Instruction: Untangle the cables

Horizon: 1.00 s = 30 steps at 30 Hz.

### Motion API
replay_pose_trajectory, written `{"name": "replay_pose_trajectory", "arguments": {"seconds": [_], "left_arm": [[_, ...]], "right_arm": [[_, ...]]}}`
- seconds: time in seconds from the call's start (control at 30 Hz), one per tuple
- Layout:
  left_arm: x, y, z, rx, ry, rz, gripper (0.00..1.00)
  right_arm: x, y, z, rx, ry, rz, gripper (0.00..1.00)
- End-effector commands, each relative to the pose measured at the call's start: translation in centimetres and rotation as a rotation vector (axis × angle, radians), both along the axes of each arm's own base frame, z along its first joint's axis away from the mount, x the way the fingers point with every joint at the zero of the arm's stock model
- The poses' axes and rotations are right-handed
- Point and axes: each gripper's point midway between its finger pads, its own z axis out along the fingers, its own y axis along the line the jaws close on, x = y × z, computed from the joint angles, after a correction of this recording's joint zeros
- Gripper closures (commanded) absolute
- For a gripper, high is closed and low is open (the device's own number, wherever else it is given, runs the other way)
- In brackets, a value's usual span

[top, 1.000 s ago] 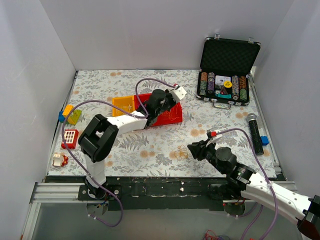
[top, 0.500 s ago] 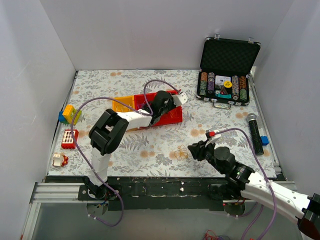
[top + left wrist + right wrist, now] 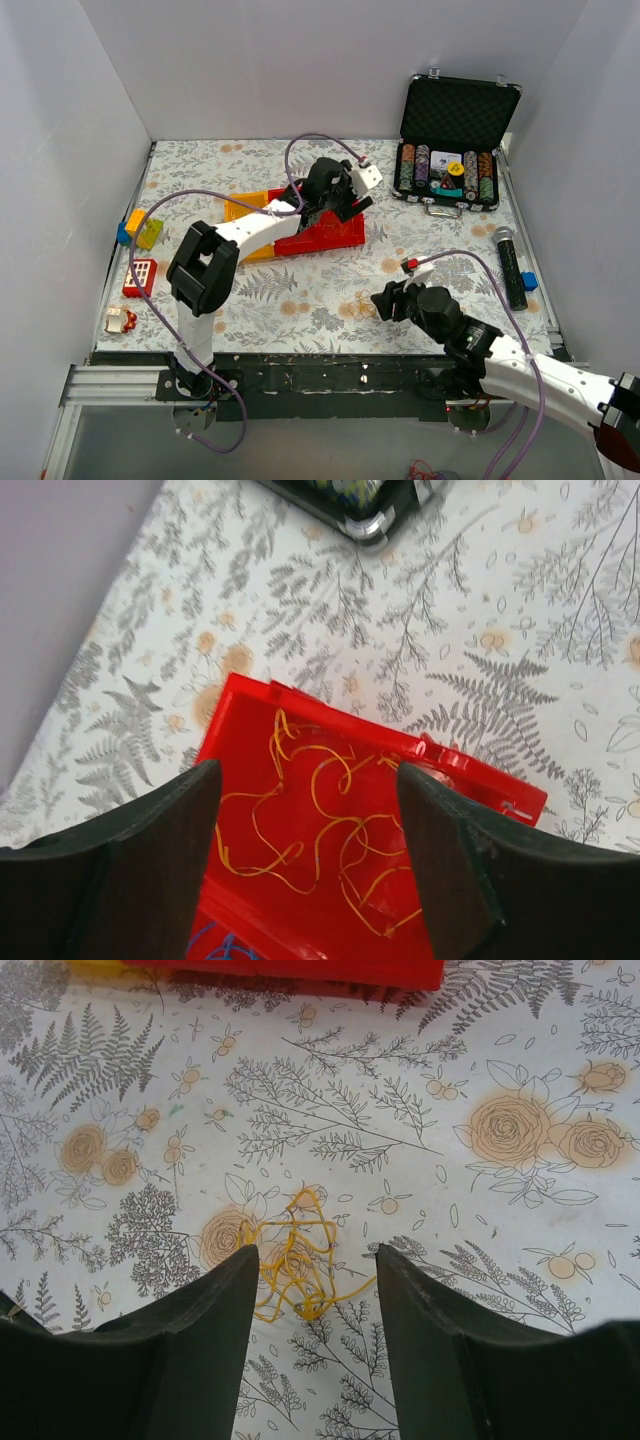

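I see the floral table with an open chip case at its far right corner. Just left of it, toward the far edge, a red tray sits beside a yellow tray. My left gripper hangs over the red one with its jaws spread, partly hiding it from above. A microphone lies along the right edge and toy blocks along the left. Yellow cables loop inside the red tray, with blue strands at its lower end. A small yellow tangle lies near the near edge, between the parted fingers of my right gripper.
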Motion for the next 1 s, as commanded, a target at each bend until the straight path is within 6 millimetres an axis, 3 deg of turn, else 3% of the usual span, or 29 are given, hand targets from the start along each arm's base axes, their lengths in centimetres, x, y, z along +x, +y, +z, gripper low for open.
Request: {"name": "replay_pose_trajectory", "arguments": {"seconds": [0.0, 0.1, 0.13, 0.23, 0.33, 0.43, 0.53, 0.63, 0.73, 0.8, 0.9, 0.97], "left_arm": [[-0.4, 0.1, 9.6, -0.107, -0.035, 0.021, 0.26], [0.5, 1.0, 14.1, -0.17, -0.024, 0.104, 0.21], [0.8, 1.5, 15.6, -0.192, -0.012, 0.125, 0.2], [0.8, 3.6, 17.5, -0.192, 0.052, 0.171, 0.13], [0.5, 6.8, 18.0, -0.227, 0.129, 0.232, 0.02], [-0.1, 10.0, 18.7, -0.272, 0.165, 0.29, 0.02], [-1.2, 13.0, 19.2, -0.305, 0.195, 0.327, 0.02], [-2.3, 15.3, 19.2, -0.311, 0.209, 0.355, 0.02], [-3.8, 16.5, 19.2, -0.317, 0.22, 0.355, 0.02], [-4.6, 17.0, 19.4, -0.335, 0.214, 0.344, 0.02], [-5.9, 17.8, 19.5, -0.361, 0.196, 0.337, 0.02], [-6.7, 18.5, 19.0, -0.372, 0.19, 0.338, 0.02]], "right_arm": [[0.6, 1.3, 2.6, 0.001, -0.015, 0.026, 0.38], [0.2, 1.6, 1.8, -0.038, 0.035, 0.053, 0.15], [0.2, 1.8, 1.7, -0.05, 0.055, 0.058, 0.14], [-0.5, 2.3, 0.1, -0.102, 0.129, 0.096, 0.11], [-1.3, 2.3, -1.8, -0.161, 0.208, 0.118, 0.11], [-1.2, 2.3, -2.6, -0.194, 0.232, 0.117, 0.1], [-0.9, 2.8, -2.8, -0.21, 0.231, 0.128, 0.21], [-0.3, 2.9, -3.2, -0.246, 0.231, 0.122, 0.4], [0.5, 3.8, -2.4, -0.24, 0.201, 0.129, 0.69], [1.2, 3.9, -1.8, -0.248, 0.184, 0.114, 0.95], [2.6, 4.1, 0.5, -0.261, 0.143, 0.081, 0.99], [4.0, 4.4, 3.0, -0.257, 0.087, 0.074, 0.99]]}}
